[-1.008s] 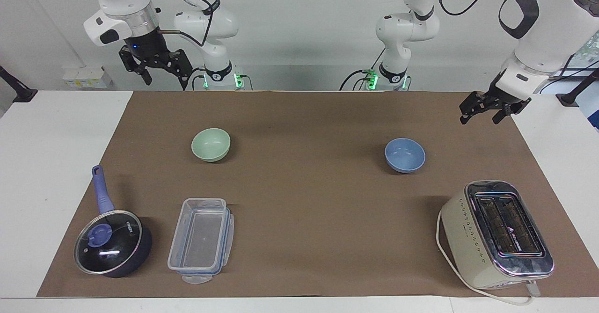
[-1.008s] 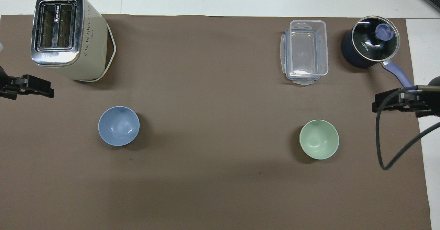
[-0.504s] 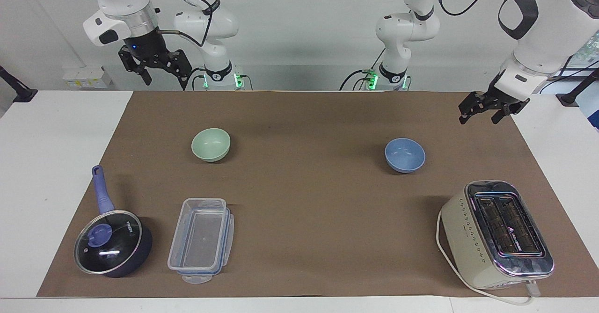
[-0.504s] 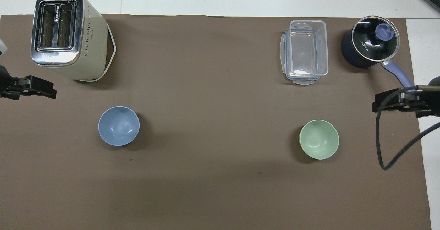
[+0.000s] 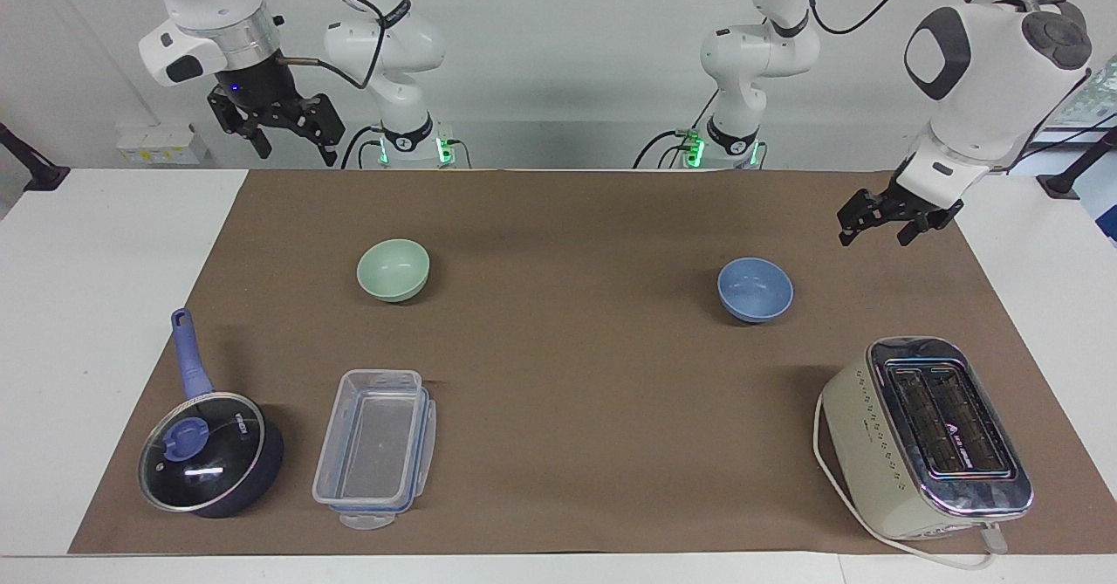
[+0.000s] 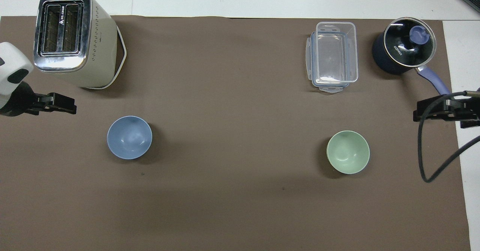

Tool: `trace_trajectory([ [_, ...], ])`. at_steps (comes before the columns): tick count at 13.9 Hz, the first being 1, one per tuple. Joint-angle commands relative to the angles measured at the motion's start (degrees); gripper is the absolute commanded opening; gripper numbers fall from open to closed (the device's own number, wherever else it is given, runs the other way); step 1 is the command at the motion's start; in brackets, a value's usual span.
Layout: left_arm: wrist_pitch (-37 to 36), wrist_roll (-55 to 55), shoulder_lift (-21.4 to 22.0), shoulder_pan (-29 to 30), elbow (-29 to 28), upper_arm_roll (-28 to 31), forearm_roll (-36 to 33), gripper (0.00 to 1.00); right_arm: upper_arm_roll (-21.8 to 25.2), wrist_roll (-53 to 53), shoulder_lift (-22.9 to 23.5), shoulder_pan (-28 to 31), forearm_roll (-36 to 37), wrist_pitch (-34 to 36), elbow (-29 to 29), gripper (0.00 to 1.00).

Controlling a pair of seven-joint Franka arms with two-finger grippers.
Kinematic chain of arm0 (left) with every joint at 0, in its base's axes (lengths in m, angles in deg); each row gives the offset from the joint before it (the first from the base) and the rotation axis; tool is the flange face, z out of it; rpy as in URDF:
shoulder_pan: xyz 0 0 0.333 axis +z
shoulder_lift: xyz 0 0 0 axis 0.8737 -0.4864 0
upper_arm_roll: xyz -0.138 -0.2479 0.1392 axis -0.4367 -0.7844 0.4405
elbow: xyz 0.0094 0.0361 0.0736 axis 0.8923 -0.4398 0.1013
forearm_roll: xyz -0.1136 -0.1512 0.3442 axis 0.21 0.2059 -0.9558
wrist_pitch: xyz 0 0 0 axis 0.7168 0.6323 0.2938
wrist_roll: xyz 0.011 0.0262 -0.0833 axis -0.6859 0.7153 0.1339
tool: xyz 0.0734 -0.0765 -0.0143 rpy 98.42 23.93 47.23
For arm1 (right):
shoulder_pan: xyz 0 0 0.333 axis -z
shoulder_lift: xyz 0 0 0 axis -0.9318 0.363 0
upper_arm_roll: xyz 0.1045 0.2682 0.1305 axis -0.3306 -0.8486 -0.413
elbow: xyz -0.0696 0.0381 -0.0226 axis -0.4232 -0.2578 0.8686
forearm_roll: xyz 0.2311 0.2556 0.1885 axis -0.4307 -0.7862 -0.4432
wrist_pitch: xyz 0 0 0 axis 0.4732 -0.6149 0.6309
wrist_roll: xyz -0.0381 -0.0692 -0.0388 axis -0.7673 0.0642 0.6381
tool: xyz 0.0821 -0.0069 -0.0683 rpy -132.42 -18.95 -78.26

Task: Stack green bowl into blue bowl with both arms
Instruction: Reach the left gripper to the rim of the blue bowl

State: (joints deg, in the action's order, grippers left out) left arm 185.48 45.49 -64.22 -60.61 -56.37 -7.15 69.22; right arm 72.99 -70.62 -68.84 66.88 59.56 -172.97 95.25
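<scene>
Two bowls wait apart on the brown mat, both arms raised

In the overhead view both arms are cut off at the edges. The left gripper [image 5: 874, 223] hangs over the mat [image 5: 567, 217] near the blue bowl [image 5: 755, 289], fingers spread, holding nothing. The right gripper [image 5: 288, 140] is high at its own end, also spread and free. The green bowl [image 5: 394, 269] sits toward the right arm's end.

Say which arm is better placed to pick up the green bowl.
The right: its open gripper hangs at the small round pale mint-green bowl's end of the table, while the open left gripper hangs near the periwinkle-blue bowl.
</scene>
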Motion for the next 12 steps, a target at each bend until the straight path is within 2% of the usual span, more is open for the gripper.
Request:
trace_trajectory([
  [1,5.88,-2.60,3.16,-0.29,-7.89,0.14,0.12,1.00,-0.40,-0.72,-0.02,0.60,-0.94,0.24,-0.03,1.00],
  [6,14.05,-5.86,3.69,-0.38,-15.46,0.14,4.25,1.00,-0.23,-0.63,-0.02,0.60,-0.94,0.07,0.06,1.00],
  [12,27.50,-5.86,3.34,-4.33,-25.65,0.06,8.56,1.00,0.03,-0.37,-1.16,1.04,-0.94,-0.19,1.99,1.00],
])
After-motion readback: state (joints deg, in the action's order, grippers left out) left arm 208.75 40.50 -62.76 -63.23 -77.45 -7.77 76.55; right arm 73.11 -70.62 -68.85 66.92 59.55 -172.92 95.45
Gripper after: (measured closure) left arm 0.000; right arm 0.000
